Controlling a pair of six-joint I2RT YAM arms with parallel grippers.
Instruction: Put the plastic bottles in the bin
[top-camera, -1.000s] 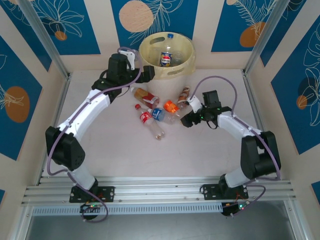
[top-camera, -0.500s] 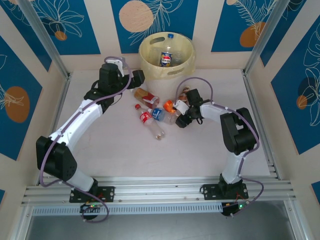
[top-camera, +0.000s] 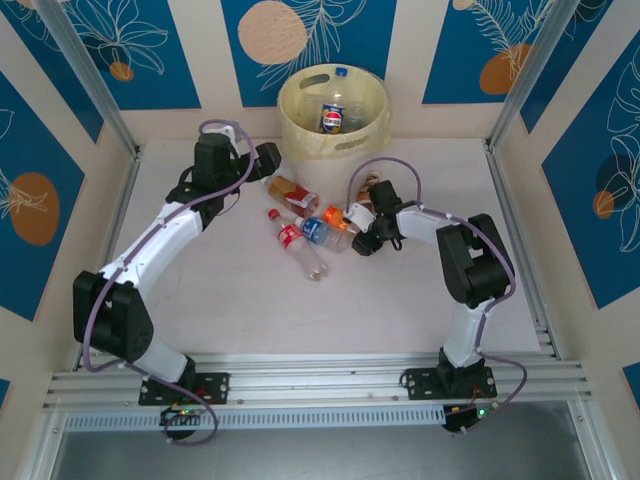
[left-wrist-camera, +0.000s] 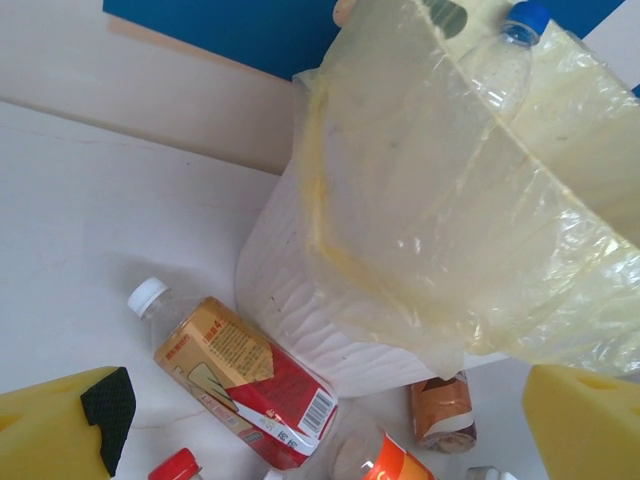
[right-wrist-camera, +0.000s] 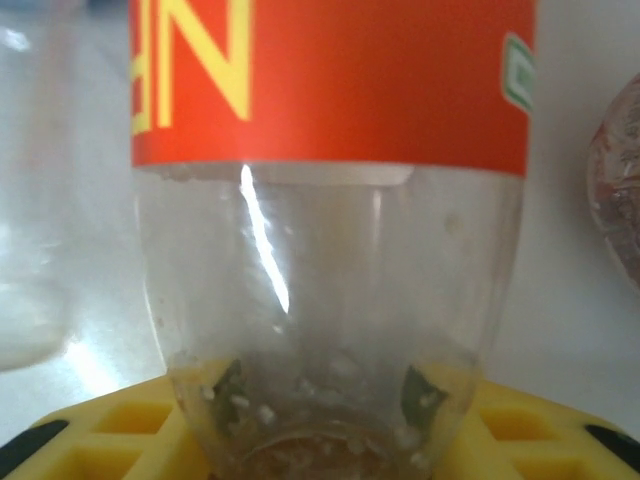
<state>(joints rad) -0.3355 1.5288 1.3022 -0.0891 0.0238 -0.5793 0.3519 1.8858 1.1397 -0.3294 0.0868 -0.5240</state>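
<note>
The bin (top-camera: 300, 120), a pale yellow bucket, stands at the back with a blue-labelled plastic bottle (top-camera: 332, 118) inside. Several plastic bottles lie in front of it: red-and-gold label (top-camera: 292, 193), red label (top-camera: 293, 237), blue label (top-camera: 316, 230), brown label (top-camera: 370, 187). My right gripper (top-camera: 357, 222) is shut on the base of the orange-labelled bottle (top-camera: 339, 213), which looms close in the right wrist view (right-wrist-camera: 330, 90) between my yellow pads (right-wrist-camera: 110, 435). My left gripper (top-camera: 264, 158) is open left of the bin (left-wrist-camera: 330, 330), above the red-and-gold bottle (left-wrist-camera: 245, 380).
In the left wrist view a clear liner (left-wrist-camera: 470, 200) hangs over the bin's rim, and a blue-capped bottle (left-wrist-camera: 505, 50) shows through it. Walls close the table (top-camera: 250, 300) at the back and both sides. Open tabletop lies toward the near edge.
My right gripper moved left to the orange-labelled bottle and closed on it. My left arm drew back from the bin, left and slightly down, staying open.
</note>
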